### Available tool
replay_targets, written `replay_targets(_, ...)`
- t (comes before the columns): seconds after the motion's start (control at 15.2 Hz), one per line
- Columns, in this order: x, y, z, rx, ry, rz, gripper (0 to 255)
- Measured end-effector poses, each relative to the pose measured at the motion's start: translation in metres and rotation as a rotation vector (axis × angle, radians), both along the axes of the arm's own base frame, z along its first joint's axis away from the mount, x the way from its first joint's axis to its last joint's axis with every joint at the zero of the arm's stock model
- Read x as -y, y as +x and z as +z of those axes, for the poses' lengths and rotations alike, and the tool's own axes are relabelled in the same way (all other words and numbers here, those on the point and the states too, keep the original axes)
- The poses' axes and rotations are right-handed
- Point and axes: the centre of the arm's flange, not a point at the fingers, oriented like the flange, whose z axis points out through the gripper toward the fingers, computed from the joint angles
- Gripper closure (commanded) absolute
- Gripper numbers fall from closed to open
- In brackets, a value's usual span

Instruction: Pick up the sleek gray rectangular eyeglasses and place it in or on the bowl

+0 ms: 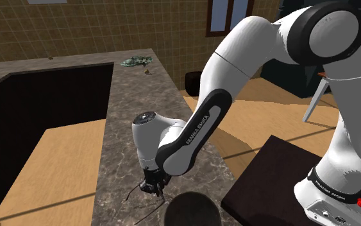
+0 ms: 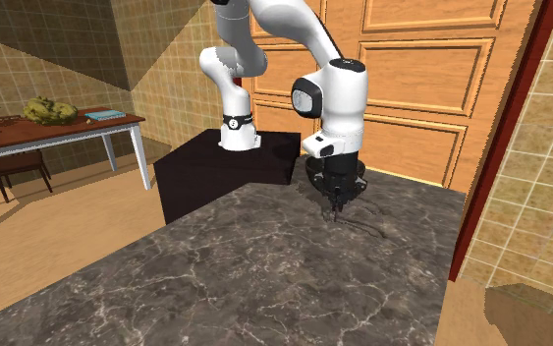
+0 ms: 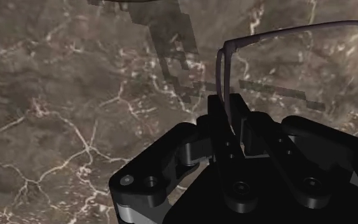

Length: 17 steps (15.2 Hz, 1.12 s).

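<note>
The eyeglasses point(image 3: 220, 73) have a thin dark grey frame and clear rectangular lenses. They sit low over the dark marble counter point(image 1: 134, 115). My gripper point(image 3: 234, 121) is shut on the frame's edge, with both black fingers pressed together around it. In the shoulder view the gripper point(image 1: 152, 187) points straight down at the counter's near end. A dark round bowl point(image 1: 190, 210) stands just beside it, toward that view's lower edge. In the second exterior view the gripper point(image 2: 337, 208) hangs right at the marble surface.
A green object point(image 1: 137, 61) lies at the counter's far end. A black area point(image 1: 38, 96) sits beyond the counter's left edge in the shoulder view. The dark stand point(image 1: 281, 180) is at the lower right. A side table point(image 2: 58, 128) stands far off.
</note>
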Motion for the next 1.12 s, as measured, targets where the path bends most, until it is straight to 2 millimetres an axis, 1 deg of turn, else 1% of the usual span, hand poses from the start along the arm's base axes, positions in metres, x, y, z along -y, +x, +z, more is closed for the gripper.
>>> replay_targets(0.46,0.001,-0.003,0.037,0.0,0.0,0.0,255)
replay_targets(1.12,0.0,-0.002,0.09,0.0,0.0,0.0,255)
